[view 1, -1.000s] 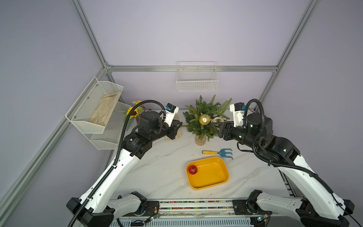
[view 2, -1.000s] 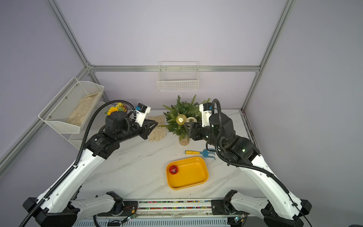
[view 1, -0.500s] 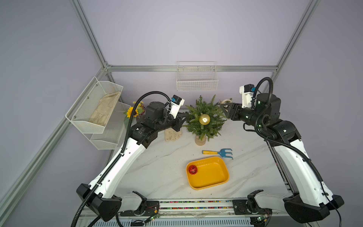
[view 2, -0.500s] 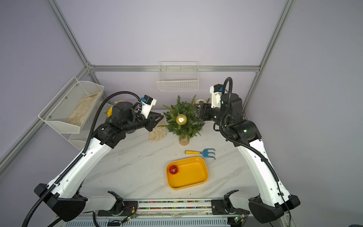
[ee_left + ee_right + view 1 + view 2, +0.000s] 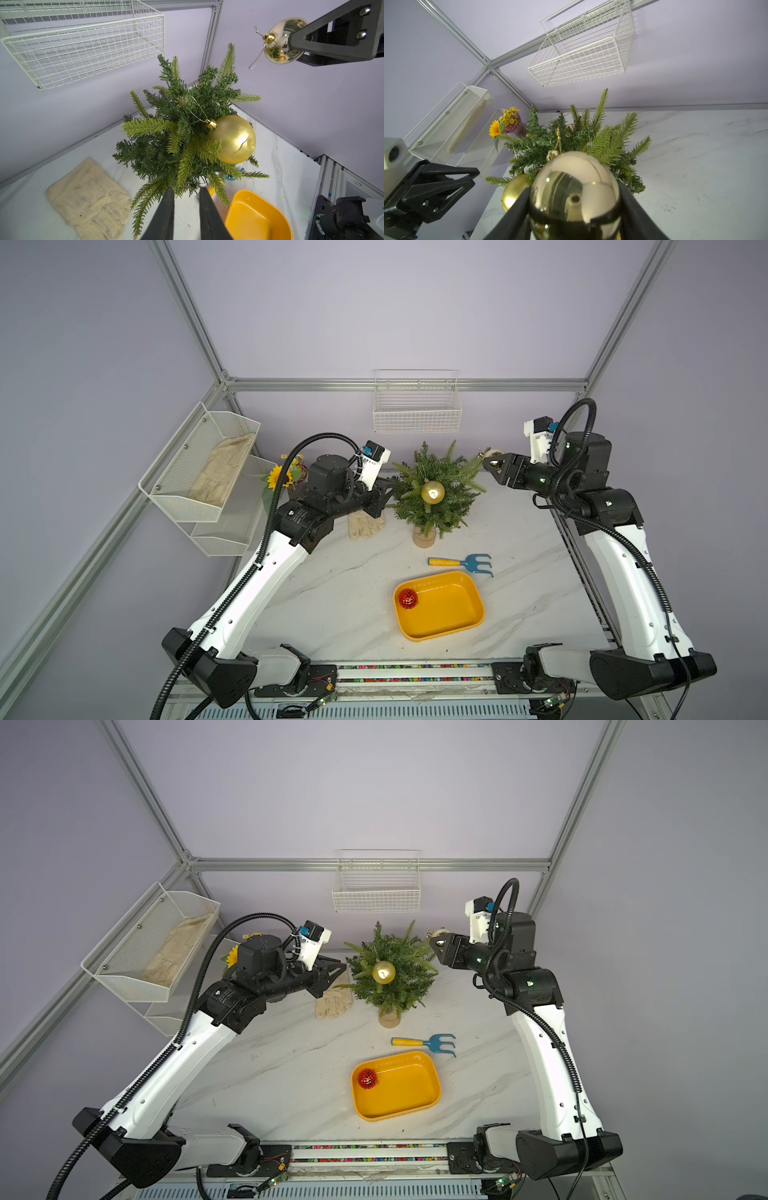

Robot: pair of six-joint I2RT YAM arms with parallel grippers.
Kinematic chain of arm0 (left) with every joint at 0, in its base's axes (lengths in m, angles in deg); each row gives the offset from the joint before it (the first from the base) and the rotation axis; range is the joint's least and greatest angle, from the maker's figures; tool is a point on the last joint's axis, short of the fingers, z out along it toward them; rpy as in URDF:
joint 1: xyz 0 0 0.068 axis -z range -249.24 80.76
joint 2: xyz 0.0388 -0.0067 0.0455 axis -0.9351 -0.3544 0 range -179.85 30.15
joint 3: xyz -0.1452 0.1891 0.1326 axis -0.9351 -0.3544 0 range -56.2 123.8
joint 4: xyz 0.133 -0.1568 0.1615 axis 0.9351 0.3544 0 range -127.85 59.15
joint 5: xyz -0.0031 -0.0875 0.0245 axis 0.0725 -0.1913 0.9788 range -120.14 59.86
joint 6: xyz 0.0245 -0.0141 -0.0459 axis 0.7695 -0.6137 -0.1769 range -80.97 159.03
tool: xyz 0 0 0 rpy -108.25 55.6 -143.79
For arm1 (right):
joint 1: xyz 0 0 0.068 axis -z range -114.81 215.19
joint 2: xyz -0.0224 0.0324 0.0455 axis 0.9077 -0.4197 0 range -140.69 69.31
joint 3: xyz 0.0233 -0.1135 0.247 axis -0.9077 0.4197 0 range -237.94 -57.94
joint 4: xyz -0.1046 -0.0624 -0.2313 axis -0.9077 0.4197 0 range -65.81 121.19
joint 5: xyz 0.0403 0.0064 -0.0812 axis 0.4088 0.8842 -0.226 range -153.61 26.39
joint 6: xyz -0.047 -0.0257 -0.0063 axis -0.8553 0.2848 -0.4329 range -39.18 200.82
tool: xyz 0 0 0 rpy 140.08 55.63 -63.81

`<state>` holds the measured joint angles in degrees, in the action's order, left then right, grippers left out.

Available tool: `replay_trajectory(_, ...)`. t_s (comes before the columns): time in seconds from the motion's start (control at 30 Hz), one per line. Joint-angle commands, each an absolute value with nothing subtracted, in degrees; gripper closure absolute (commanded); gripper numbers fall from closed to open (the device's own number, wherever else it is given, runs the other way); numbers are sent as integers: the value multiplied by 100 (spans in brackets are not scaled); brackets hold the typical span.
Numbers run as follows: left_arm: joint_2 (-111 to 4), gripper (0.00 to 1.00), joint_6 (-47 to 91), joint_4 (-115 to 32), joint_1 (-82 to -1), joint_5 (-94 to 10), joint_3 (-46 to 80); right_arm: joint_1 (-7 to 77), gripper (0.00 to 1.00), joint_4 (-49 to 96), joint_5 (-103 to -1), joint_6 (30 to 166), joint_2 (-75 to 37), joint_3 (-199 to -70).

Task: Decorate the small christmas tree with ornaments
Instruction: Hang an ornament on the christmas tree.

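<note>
The small christmas tree (image 5: 451, 472) (image 5: 401, 992) stands at the back of the table on a wooden stump. A matte gold ornament (image 5: 432, 492) (image 5: 234, 141) hangs on its front. My right gripper (image 5: 490, 464) (image 5: 574, 188) is shut on a shiny gold ornament (image 5: 280, 41) (image 5: 571, 178), held in the air by the tree's upper right, its loop toward the branches. My left gripper (image 5: 390, 489) (image 5: 186, 188) is at the tree's left edge; its jaws stand a narrow gap apart with table and branch tips showing between them. A glittery red ornament (image 5: 408, 598) (image 5: 368, 1078) lies in the yellow tray (image 5: 440, 635).
A blue hand rake (image 5: 461, 563) with a yellow handle lies between tree and tray. A cream glove (image 5: 365, 524) lies under my left wrist. A sunflower bouquet (image 5: 276, 477) stands back left, mesh shelves (image 5: 199, 464) on the left wall, a wire basket (image 5: 417, 410) on the back wall.
My right arm has risen and drawn back to the right with the shiny gold ornament. My left gripper has moved only a little at the tree's left side.
</note>
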<state>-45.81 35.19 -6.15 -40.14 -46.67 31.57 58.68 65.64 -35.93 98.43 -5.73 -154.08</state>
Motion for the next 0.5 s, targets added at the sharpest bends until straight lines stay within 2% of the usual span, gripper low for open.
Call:
replay_trajectory(0.0,-4438,77,3499,-885,-3963,-4776,3414,5880,46,6258,-2934,9795,-644,-15356)
replay_trajectory(0.3,-4434,77,3481,-878,-3954,-4775,3425,5880,48,6155,-2819,9870,-740,-15326)
replay_trajectory(0.47,-4421,77,3458,-873,-3945,-4796,3416,5878,49,6394,-3402,9816,-618,-15396)
